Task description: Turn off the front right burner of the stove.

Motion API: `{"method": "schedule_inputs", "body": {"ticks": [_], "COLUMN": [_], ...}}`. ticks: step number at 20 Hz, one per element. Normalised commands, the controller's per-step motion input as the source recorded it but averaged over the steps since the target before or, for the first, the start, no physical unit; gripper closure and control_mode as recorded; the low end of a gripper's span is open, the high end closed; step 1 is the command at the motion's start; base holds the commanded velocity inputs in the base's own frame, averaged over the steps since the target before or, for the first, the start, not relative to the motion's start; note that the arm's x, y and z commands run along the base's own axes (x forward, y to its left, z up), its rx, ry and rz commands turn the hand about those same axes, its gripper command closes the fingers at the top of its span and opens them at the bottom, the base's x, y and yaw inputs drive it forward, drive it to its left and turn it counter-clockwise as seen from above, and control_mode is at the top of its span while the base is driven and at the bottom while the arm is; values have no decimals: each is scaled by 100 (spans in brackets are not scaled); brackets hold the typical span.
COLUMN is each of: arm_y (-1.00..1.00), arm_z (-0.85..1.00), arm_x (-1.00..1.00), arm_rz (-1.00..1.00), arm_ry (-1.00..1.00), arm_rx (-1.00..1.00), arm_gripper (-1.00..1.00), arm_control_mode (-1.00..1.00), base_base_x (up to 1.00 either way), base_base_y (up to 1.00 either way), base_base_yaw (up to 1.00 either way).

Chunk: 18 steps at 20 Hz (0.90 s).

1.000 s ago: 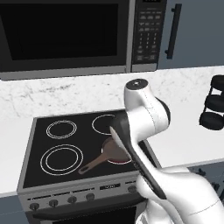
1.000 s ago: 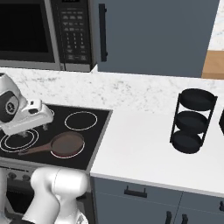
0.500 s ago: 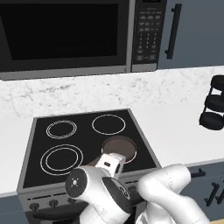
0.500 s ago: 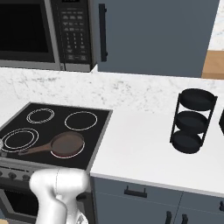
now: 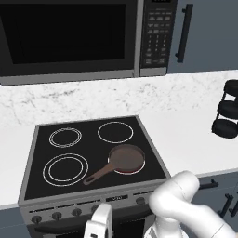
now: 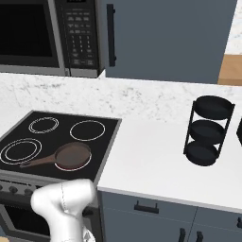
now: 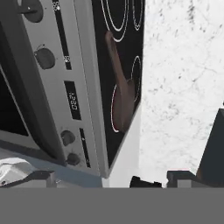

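Fingers (image 7: 153, 179) spread apart, gripping nothing; stove (image 5: 28, 179): 4 burner rings, 1 skillet (image 5: 125, 159), 4 knobs visible in hand view.

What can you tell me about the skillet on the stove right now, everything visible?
The skillet is a small round pan, dark reddish-brown with a matte look and a shallow rim, and it appears empty. It sits flat on the front right burner of the stove, covering most of the ring, whose red-tinged edge shows along the pan's near side. Its straight handle points toward the front left, ending near the large double-ringed burner. Only the glass touches it.
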Motion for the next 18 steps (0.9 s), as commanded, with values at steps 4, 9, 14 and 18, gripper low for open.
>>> {"method": "schedule_inputs", "body": {"ticks": [4, 9, 14, 18], "arm_y": [0, 0, 3, 7], "arm_z": [-29, -26, -16, -6], "arm_x": [23, 19, 24, 27], "arm_rz": [0, 0, 0, 0], "arm_ry": [-19, -19, -10, -8], "arm_rx": [-1, 0, -2, -3], "arm_gripper": [-100, -100, -100, -100], "arm_control_mode": [-100, -100, -100, -100], "base_base_x": [0, 0, 0, 0], "base_base_y": [0, 0, 0, 0], "base_base_yaw": [0, 0, 0, 0]}}
